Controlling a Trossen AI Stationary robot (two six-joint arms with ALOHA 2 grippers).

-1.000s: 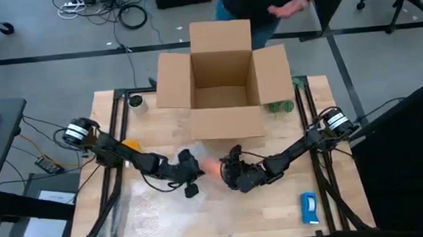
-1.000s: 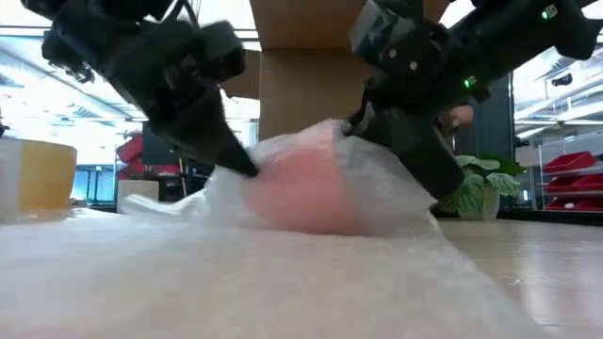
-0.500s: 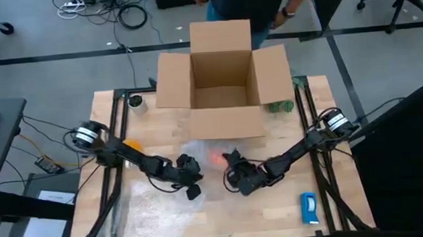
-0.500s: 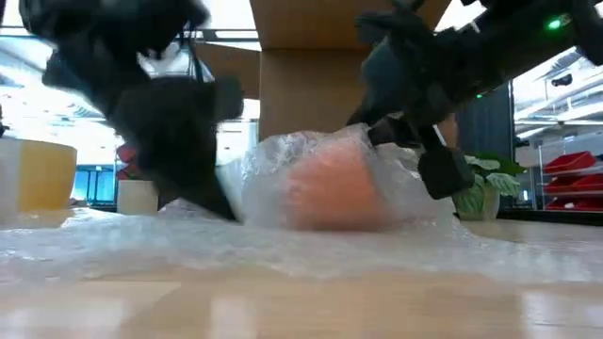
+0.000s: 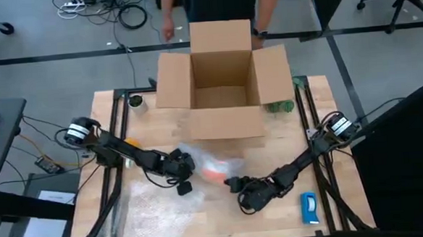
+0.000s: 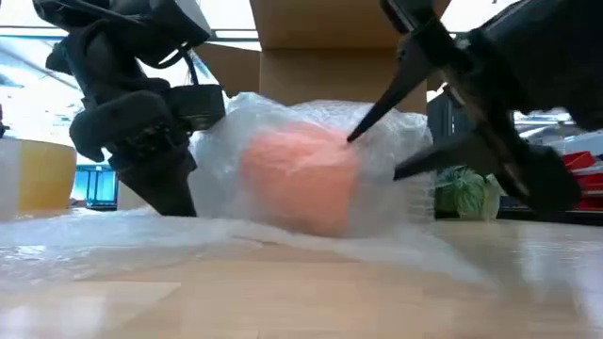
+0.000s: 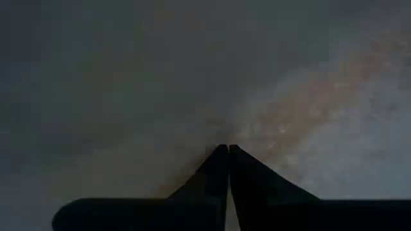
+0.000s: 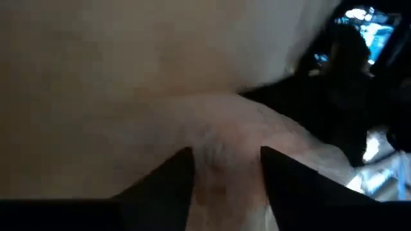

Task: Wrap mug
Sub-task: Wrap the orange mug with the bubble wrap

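No writing legible; left gripper (image 7: pixel 227 149) pinched on bubble wrap (image 6: pixel 311 165), right gripper (image 6: pixel 377 155) open.

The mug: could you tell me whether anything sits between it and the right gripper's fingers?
Yes: clear bubble wrap covers the mug, so the open right gripper meets plastic first. The left gripper is shut at the wrap's other side.

My left gripper (image 5: pixel 183 179) sits low near the table's middle, its fingers (image 7: pixel 226 168) pressed together. My right gripper (image 5: pixel 233 184) is just across from it, arm stretched in from the right, fingers (image 8: pixel 182 168) spread apart.
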